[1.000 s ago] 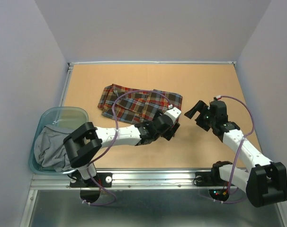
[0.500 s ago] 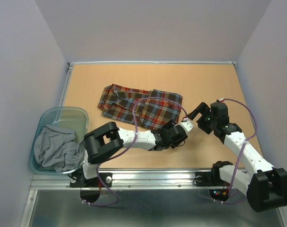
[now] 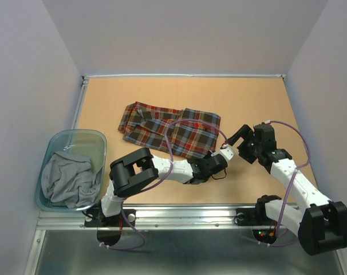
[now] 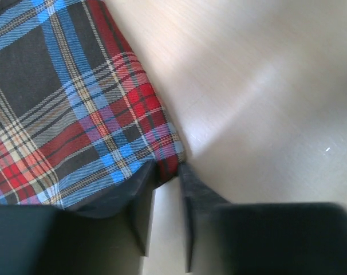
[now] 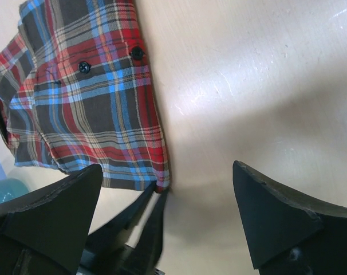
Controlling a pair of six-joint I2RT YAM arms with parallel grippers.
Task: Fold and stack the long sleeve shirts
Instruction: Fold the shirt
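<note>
A plaid long sleeve shirt point(image 3: 168, 129) in red, brown and blue lies partly folded on the wooden table, buttons facing up point(image 5: 93, 97). My left gripper point(image 3: 222, 153) reaches across to the shirt's near right corner. In the left wrist view its jaws point(image 4: 169, 166) stand narrow, pinching the red corner of the shirt point(image 4: 64, 103) between their tips. My right gripper point(image 3: 240, 140) hovers just right of that corner, wide open and empty point(image 5: 168, 167); between its fingers the left gripper point(image 5: 156, 192) shows on the cloth.
A teal plastic bin point(image 3: 76, 134) at the left table edge holds a crumpled grey garment point(image 3: 67, 177). Bare wood lies to the right of the shirt point(image 5: 248, 86). Grey walls close in the table on three sides.
My left arm came down to the shirt's near right corner and its jaws narrowed onto the cloth. The right gripper shifted slightly nearer and stayed open.
</note>
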